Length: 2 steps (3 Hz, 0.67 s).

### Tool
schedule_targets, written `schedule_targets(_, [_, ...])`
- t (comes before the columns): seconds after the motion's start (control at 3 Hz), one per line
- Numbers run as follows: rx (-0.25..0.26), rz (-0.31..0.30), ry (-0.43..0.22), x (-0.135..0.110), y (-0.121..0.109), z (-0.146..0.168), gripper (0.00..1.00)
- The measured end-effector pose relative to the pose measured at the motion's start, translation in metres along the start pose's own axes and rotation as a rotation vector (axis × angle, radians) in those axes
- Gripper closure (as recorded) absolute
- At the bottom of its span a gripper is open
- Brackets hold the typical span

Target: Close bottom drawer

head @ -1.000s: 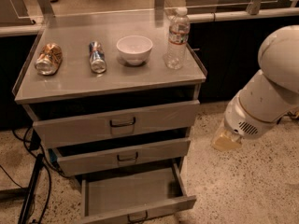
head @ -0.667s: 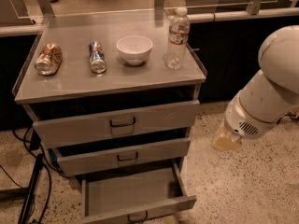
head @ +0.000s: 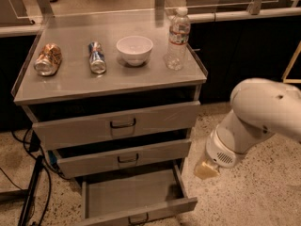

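Observation:
The bottom drawer (head: 136,194) is the lowest of three grey drawers in the cabinet and is pulled far out. Its shallow tray looks empty. Its low front panel sits at the bottom edge of the view, with a small dark handle (head: 138,218) at the centre. My white arm (head: 256,119) reaches in from the right. My gripper (head: 207,169) shows as a pale yellowish tip below the arm's wrist. It hangs just right of the drawer's right side, near floor level, and is not touching the drawer.
The middle drawer (head: 123,158) and top drawer (head: 120,125) stand slightly out. The cabinet top (head: 150,74) holds two lying cans (head: 48,59) (head: 97,57), a white bowl (head: 134,50) and a water bottle (head: 178,37). Cables (head: 28,192) lie on the speckled floor at left.
My arm and gripper have moved down and a little left, closer to the bottom drawer's right side. The drawers and the items on top have not moved.

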<state>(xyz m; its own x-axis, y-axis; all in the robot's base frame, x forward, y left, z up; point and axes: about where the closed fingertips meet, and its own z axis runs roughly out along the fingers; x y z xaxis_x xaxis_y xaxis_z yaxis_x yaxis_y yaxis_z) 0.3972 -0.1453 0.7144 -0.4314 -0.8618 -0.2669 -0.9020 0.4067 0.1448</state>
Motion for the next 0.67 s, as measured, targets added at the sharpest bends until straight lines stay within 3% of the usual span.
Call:
schedule_targets(0.33, [-0.046,0.007,0.006,-0.0041,0.0029,0.0465,1.00])
schedule_targets(0.67, [-0.046,0.007,0.006,-0.0041,0.0030,0.0467,1.00])
